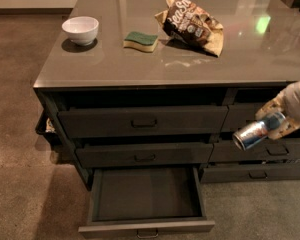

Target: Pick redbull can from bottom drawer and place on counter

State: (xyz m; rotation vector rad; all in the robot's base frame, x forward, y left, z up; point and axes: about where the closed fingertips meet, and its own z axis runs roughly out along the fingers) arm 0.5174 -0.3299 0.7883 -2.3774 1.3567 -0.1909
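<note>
The redbull can (252,133) is grasped by the pincer (273,124) at the frame's right edge, long axis near horizontal; the table (115,59) lies above, upper left.

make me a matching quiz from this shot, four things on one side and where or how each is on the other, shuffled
1 redbull can
2 bottom drawer
3 white bowl
4 sponge

a pulled open
b on the counter, beside the snack bag
c held in the tool at the right, lower than the counter top
d near the counter's left edge

Pairs: 1-c, 2-a, 3-d, 4-b
</note>
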